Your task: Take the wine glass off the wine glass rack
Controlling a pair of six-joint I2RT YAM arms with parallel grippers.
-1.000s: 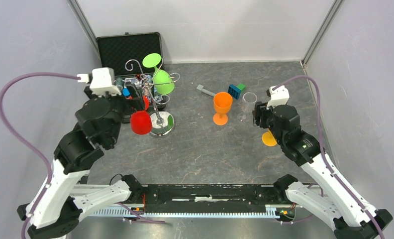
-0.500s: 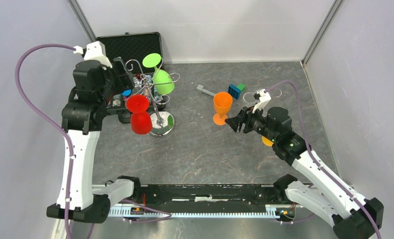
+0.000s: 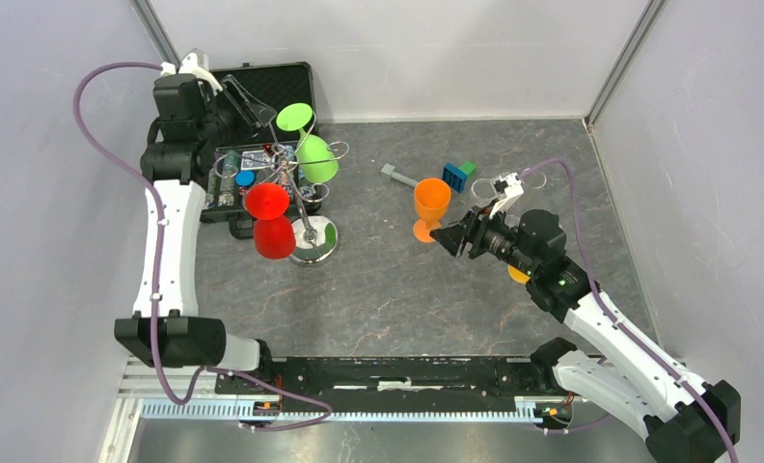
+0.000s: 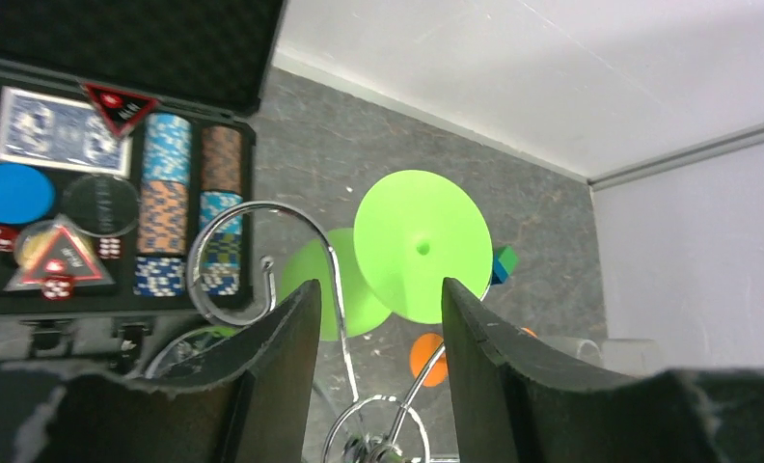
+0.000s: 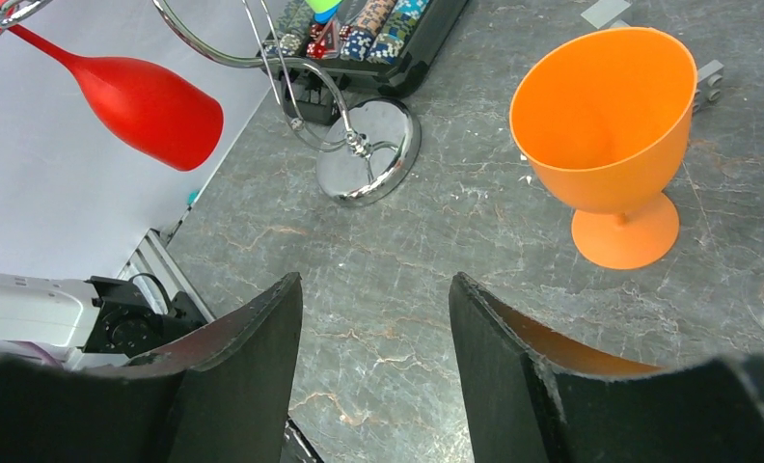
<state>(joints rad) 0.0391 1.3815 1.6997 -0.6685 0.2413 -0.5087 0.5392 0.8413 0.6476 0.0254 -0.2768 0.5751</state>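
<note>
Nearest the arms, well to the right of the wine glass rack [image 3: 311,253], the right gripper [image 5: 373,285] hangs well above the table with its jaws apart and nothing between them, aimed toward the rack's shiny base. On the rack's near-left side a red wine glass [image 3: 274,237] hangs upside down, foot caught in a hook and bowl drooping outward. On the rack's far side a green wine glass [image 4: 417,246] hangs the same way. Its long axis runs along the stem from the flat foot on top to the bowl below, tilted so the mouth points down and back toward the arms. Just beyond the rack's far-left hook, the left gripper [image 4: 378,289] looks down on that green foot with its jaws parted, empty and clear of the glass. Both glasses look like opaque plastic, so they are probably light, stiff, smooth and not very fragile. The stem just under the foot seems the surest hold, because the bowl is wide and slippery. The wire rack looks light and may rock if the glass drags on its hook.
</note>
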